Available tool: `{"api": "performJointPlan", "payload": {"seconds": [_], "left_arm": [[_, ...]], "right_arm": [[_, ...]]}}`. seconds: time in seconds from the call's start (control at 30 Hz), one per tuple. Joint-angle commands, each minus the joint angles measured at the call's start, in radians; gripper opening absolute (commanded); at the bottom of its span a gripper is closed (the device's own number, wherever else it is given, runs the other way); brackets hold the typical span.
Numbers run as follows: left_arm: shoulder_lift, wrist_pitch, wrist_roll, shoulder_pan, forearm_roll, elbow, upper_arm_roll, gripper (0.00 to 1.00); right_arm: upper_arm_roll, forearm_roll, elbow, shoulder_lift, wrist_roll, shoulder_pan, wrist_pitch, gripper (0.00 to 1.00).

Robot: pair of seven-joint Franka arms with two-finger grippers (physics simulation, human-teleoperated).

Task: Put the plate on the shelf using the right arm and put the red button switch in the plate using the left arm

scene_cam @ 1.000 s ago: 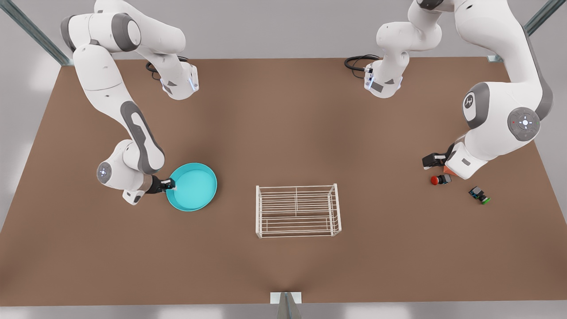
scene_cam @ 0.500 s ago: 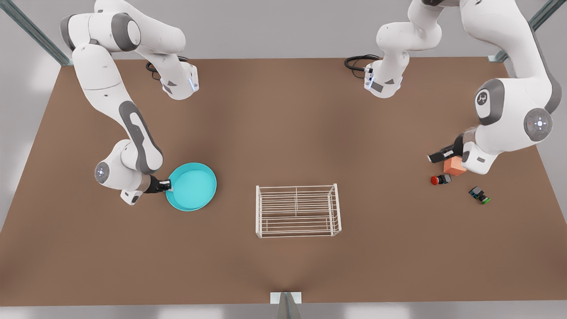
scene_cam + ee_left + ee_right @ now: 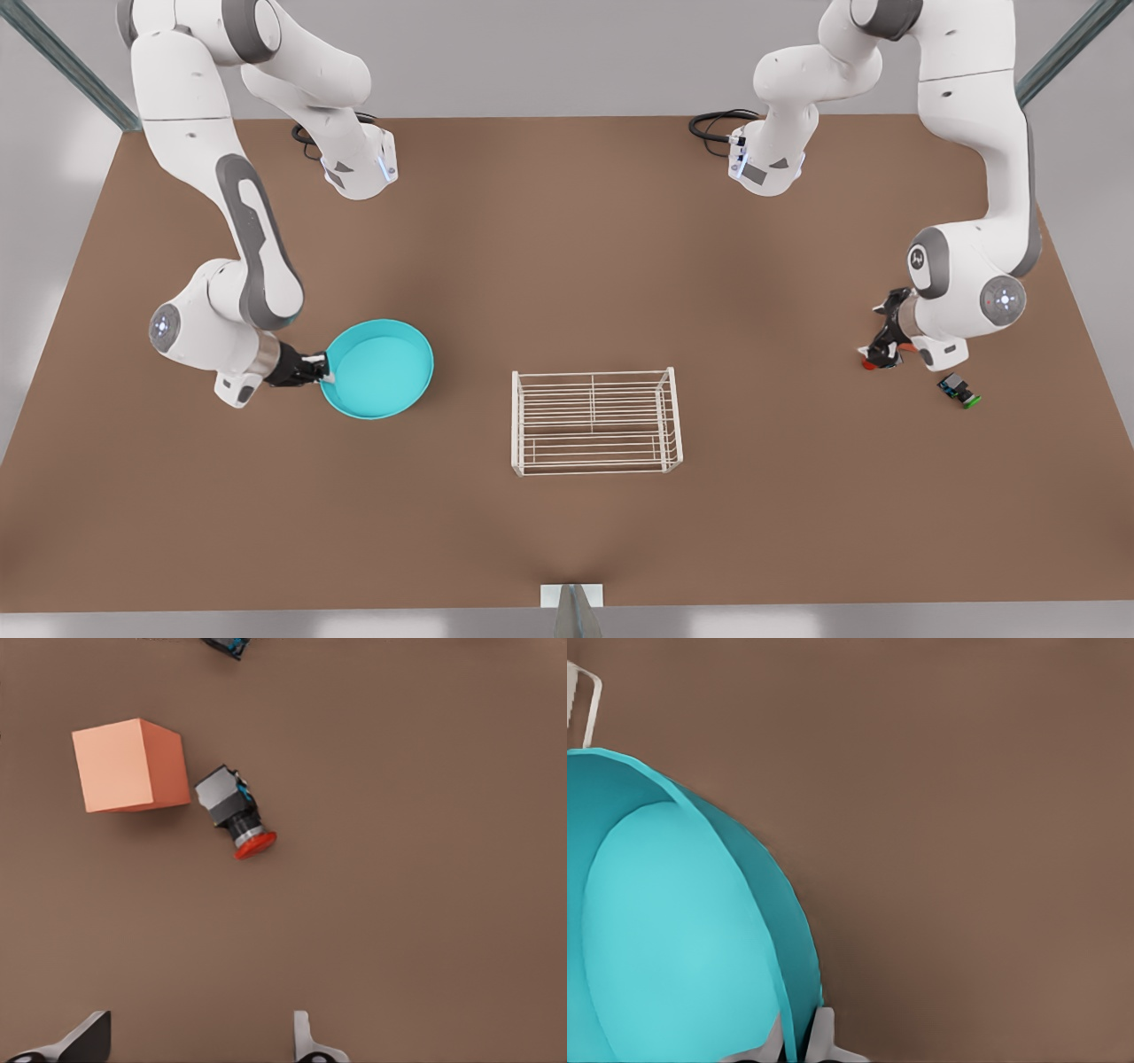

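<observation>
1. Gripping the plate (image 3: 379, 369) by its rim at the front view's left, the right gripper (image 3: 321, 369) has its fingers (image 3: 822, 1035) pinched on either side of the turquoise wall.
2. The plate sits well apart from the shelf (image 3: 595, 422), which stands mid-table (image 3: 567, 266); I can't tell whether the dish is off the surface.
3. Over at the front view's right, the left gripper (image 3: 880, 353) points down above the red button switch (image 3: 234, 811), fingers spread wide with nothing between them.
4. In the left wrist view the switch lies on its side, the red cap turned away from the orange cube (image 3: 129, 764), the dark body just beside the cube's corner.
5. The green-capped switch (image 3: 959, 390) lies nearby on the table, apart from the others.
</observation>
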Motion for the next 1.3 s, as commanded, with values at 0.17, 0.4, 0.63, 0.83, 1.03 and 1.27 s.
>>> {"api": "performJointPlan", "payload": {"seconds": [0.17, 0.4, 0.63, 0.83, 1.03, 1.27], "left_arm": [[0.113, 0.392, -0.51, 0.048, 0.054, -0.04, 0.002, 1.0], [0.093, 0.542, -0.567, 0.091, 0.04, -0.135, 0.002, 1.0], [0.135, 0.562, -0.452, 0.12, 0.04, -0.127, 0.003, 1.0], [0.179, 0.611, -0.323, 0.157, 0.05, -0.144, 0.006, 1.0], [0.187, 0.613, -0.292, 0.175, 0.052, -0.147, 0.008, 1.0], [0.193, 0.629, -0.294, 0.174, 0.05, -0.169, 0.008, 1.0]], "right_arm": [[0.045, 0.042, 0.147, -0.015, 0.175, 0.017, -0.277, 0.23], [0.134, 0.04, 0.285, -0.009, 0.368, 0.042, -0.325, 0.23], [0.134, 0.042, 0.456, 0.075, 0.592, 0.191, -0.315, 0.23], [0.133, 0.033, 0.65, 0.255, 0.813, 0.333, -0.252, 0.23], [0.13, 0.031, 0.756, 0.39, 0.905, 0.422, -0.091, 0.23], [0.125, 0.03, 0.839, 0.468, 0.945, 0.474, 0.002, 0.23]]}}
